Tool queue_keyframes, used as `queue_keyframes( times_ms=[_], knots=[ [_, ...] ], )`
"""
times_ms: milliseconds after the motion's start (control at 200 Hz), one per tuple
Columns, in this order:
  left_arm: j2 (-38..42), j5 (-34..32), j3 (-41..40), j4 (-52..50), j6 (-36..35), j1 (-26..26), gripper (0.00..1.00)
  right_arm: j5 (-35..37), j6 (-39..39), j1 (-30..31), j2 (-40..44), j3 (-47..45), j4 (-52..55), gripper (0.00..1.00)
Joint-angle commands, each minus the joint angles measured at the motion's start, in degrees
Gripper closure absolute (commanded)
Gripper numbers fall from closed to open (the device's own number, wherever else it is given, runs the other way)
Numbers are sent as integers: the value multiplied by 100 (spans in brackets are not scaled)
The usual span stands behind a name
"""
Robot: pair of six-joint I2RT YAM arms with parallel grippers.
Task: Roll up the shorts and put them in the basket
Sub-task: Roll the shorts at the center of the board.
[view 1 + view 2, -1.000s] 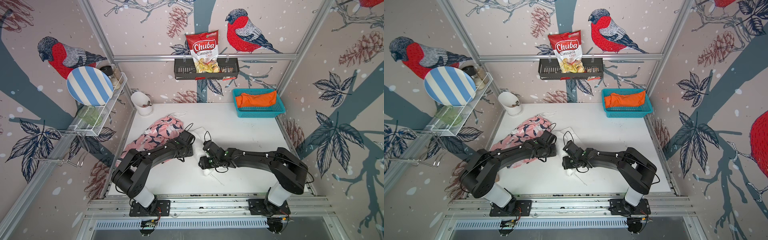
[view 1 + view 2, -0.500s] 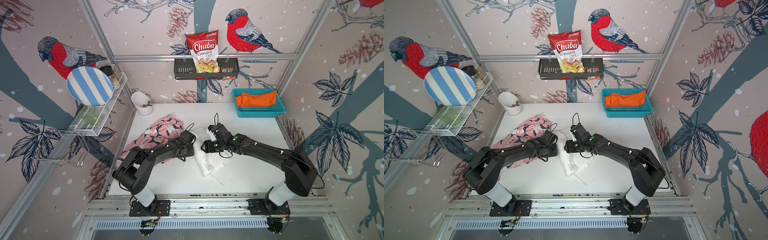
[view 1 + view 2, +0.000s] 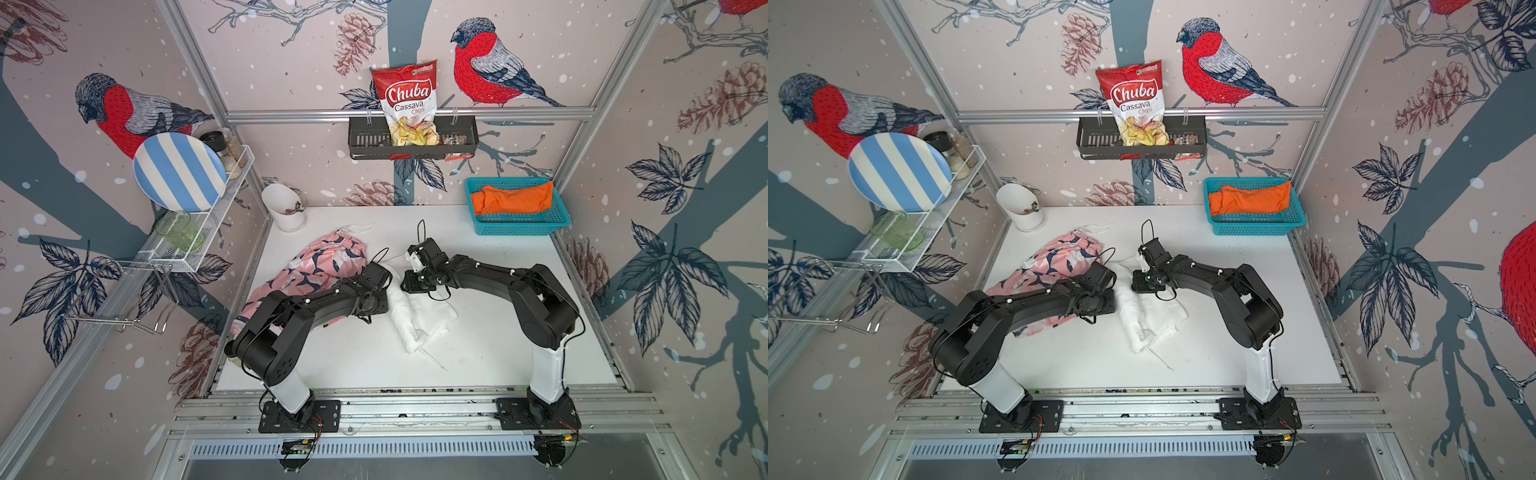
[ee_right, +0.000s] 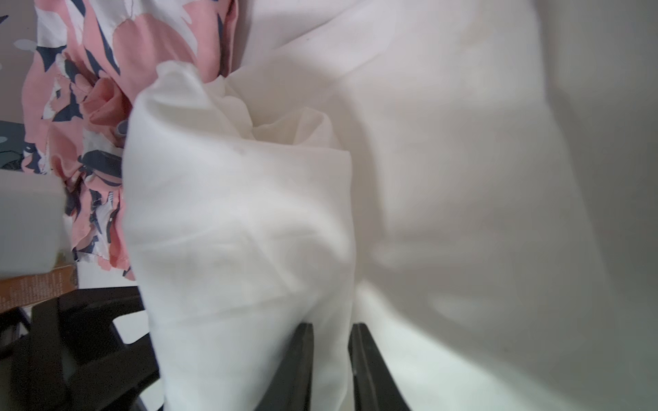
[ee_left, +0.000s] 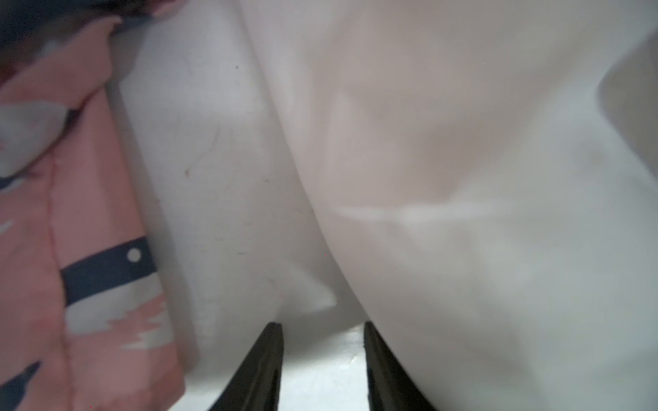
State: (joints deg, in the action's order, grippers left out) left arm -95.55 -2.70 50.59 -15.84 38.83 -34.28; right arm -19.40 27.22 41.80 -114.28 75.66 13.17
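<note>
White shorts (image 3: 419, 316) lie on the table (image 3: 498, 353) between my arms, long axis running from my tools back toward my bases; right tool (image 4: 331, 327) is part open over the far end, left tool (image 5: 322, 325) stands apart, empty, alongside.

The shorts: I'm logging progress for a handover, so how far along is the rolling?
Done: the orange shorts lie bundled in the teal basket. In hand: the white shorts, partly folded on the table, the right gripper part open over them; the left gripper is open beside them. Left: the pink patterned shorts, loose and unrolled.
</note>
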Motion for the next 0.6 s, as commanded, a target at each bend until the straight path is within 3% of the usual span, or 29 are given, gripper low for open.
queue_keyframes(
  times_ms=[0,235,595],
  knots=[
    [-68,125,-5,21,-70,1,58,-682,87,86,-112,140,-407,78],
    [-64,169,3,42,-84,1,58,-1540,649,189,-298,9,-1270,81],
    [423,-8,-58,-216,-75,1,58,-703,422,69,-870,133,-972,80]
  ],
)
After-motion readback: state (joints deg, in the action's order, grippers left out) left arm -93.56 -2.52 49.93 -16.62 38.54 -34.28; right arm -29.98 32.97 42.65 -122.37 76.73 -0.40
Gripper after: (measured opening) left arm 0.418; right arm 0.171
